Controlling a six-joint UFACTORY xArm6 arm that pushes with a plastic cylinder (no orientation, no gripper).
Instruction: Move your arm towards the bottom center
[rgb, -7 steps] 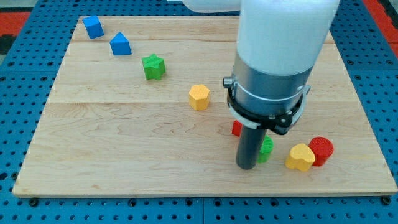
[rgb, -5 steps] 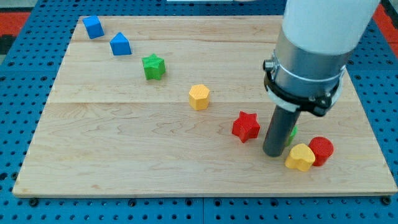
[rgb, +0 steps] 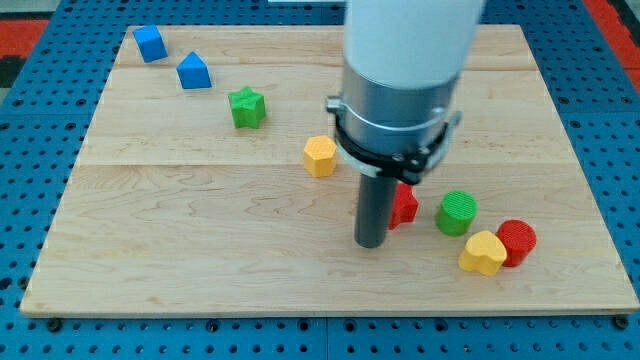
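My tip (rgb: 371, 243) rests on the wooden board (rgb: 200, 230) a little right of the middle, near the view's bottom. It stands just left of a red star block (rgb: 404, 205), which the rod partly hides. A green cylinder (rgb: 456, 213) lies to the right of the star. A yellow block (rgb: 483, 252) and a red cylinder (rgb: 517, 242) sit together at the lower right. A yellow hexagonal block (rgb: 320, 156) lies up and left of the tip.
A green star block (rgb: 246, 107) sits left of centre near the top. Two blue blocks (rgb: 150, 43) (rgb: 194, 71) lie at the upper left. The board's bottom edge (rgb: 320, 312) runs below the tip.
The rod swung right and then back left; the tip now stands left of the red star. The green cylinder, hidden before, now shows in full.
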